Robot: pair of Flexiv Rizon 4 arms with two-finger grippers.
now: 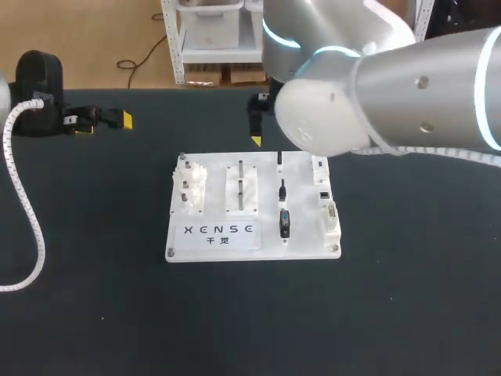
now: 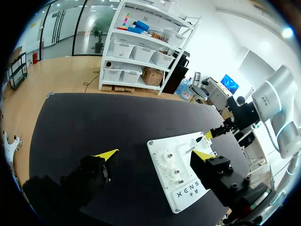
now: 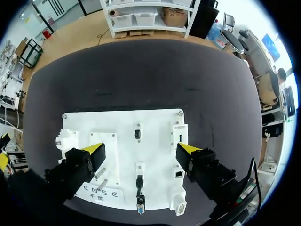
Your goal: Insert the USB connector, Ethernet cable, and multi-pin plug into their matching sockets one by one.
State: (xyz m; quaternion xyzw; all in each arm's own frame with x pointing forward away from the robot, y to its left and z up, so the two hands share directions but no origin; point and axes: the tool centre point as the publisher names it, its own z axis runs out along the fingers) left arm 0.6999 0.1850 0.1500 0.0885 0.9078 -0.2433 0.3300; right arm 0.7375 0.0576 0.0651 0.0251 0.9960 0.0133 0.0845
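Our right gripper (image 3: 141, 150) hangs wide and empty above the white board (image 1: 219, 176), where three plugs (image 1: 282, 190) lie in a column just left of their sockets (image 1: 323, 194). None looks seated, so we judge the first pick is next: descend, centre on one plug, close. Our left gripper (image 2: 155, 154), also wide and empty, sits far left.

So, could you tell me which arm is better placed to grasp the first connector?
Right, probably: the right gripper hangs open facing the board, connectors just ahead; the left gripper sits well aside.
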